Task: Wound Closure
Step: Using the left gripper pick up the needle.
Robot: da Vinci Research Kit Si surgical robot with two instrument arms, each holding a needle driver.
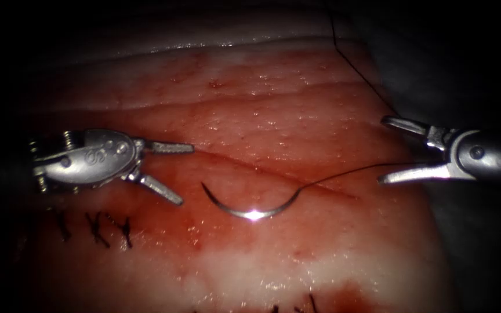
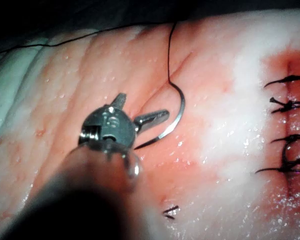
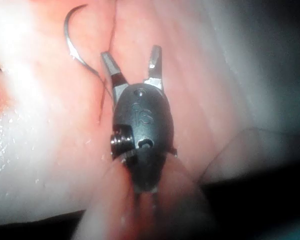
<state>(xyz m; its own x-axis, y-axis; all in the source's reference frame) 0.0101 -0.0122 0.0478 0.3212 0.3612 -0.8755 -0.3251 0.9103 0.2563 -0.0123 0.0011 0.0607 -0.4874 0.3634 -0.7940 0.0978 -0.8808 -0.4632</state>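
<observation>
The curved needle [image 1: 247, 208] lies flat on the tissue [image 1: 273, 104] just below the cut [image 1: 250, 165], free of both tools and not in the tissue. Its thread [image 1: 349, 171] runs right toward the right tool, then up and off the tissue's far edge. My left tool [image 1: 178, 173] sits left of the needle, jaws open, holding nothing. My right tool [image 1: 385, 149] is at the right end of the cut, jaws open and empty, with the thread passing near its lower jaw. The needle [image 2: 174, 117] lies beside the left tool [image 2: 140, 112]; needle [image 3: 75, 45] and right tool [image 3: 132, 62] appear again.
A row of dark finished stitches [image 1: 97, 229] crosses an older closed cut below the left tool, seen again as stitches [image 2: 287, 135]. Red fluid [image 1: 343, 293] stains the tissue near the front edge. A short cut thread end [image 2: 170, 211] lies on the tissue.
</observation>
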